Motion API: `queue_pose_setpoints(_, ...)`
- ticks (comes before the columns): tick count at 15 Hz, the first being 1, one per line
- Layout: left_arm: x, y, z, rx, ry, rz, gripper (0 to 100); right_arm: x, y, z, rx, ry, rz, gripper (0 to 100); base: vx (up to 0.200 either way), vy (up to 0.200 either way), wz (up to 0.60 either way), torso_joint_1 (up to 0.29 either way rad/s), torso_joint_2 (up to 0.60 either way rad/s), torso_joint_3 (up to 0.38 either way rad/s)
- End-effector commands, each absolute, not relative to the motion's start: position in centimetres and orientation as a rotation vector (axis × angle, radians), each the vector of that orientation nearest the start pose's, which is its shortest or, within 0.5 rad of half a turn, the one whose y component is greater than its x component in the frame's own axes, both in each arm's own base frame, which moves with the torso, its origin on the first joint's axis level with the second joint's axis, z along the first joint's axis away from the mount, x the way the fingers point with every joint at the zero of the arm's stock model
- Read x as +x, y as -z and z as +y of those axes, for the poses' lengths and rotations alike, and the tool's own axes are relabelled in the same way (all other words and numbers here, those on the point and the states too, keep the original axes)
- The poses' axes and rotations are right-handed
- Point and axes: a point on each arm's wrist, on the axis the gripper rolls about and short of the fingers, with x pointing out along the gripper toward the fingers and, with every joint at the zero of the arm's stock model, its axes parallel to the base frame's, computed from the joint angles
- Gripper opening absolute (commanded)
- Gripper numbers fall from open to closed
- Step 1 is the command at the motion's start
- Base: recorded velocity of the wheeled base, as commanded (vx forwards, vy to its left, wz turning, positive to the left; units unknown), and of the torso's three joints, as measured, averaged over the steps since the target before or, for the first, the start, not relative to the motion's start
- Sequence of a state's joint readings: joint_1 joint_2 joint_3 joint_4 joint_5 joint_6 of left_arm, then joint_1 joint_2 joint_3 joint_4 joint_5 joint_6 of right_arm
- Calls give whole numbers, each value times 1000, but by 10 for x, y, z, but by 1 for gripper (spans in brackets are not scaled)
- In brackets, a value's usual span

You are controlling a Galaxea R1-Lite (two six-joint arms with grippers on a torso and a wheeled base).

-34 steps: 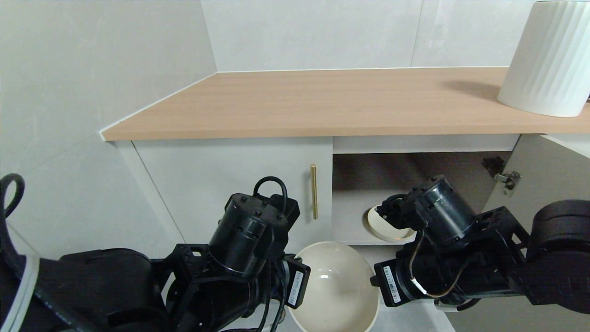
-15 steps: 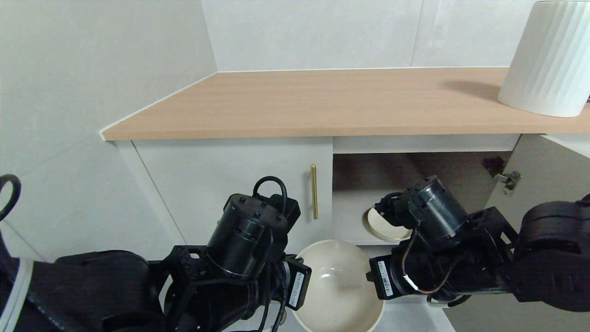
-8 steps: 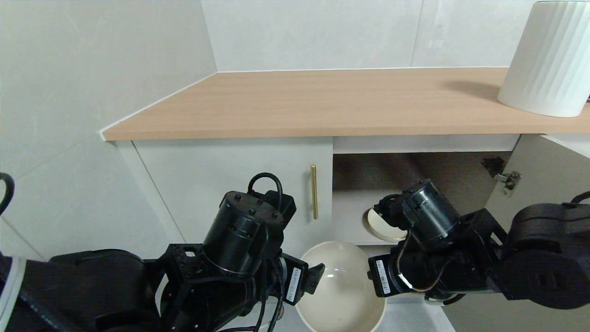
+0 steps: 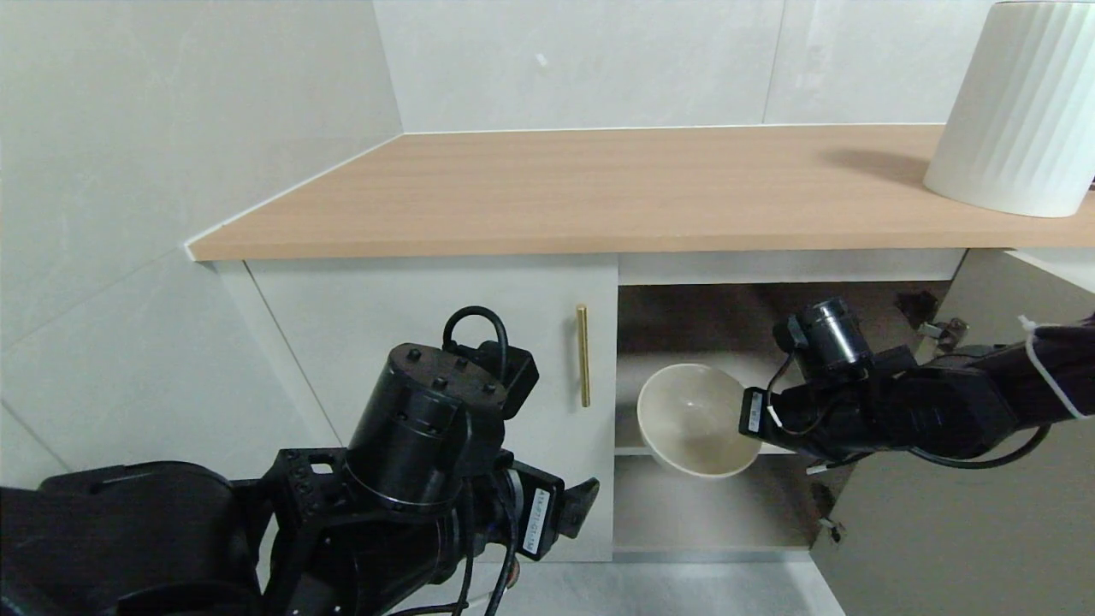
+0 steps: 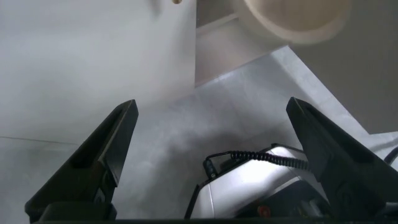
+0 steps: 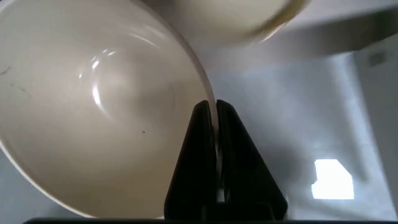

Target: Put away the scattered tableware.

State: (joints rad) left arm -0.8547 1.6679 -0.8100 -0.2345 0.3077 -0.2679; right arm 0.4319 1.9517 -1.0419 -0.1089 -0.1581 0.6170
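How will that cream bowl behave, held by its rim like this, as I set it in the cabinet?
The bowl looks like stiff glazed ceramic, so likely fragile if knocked. The right end effector pinches only its thin rim, and the glossy surface may let it slip or swing.

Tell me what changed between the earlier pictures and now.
The right pincer, shut on the bowl at its rim, carried it forward from between the arms to the open cabinet. The left pincer appears to have let go of it and stayed about where it was, open. The counter and white ribbed container stayed put.
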Motion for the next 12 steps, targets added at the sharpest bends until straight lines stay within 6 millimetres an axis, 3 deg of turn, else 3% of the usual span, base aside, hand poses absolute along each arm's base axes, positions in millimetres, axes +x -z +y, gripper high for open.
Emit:
queue_pose_setpoints(1, 190, -159, -208, 86, 452, 584, 100, 346, -88, 125, 361, 112, 796, 0, 0, 0, 0, 0, 0, 0)
queue_pose_setpoints(8, 190, -159, -208, 86, 452, 584, 100, 383, -73, 102, 436, 218, 728, 0, 0, 0, 0, 0, 0, 0)
queue_pose_setpoints(12, 190, -159, -208, 86, 452, 584, 100, 401, -57, 99, 449, 270, 720, 0, 0, 0, 0, 0, 0, 0)
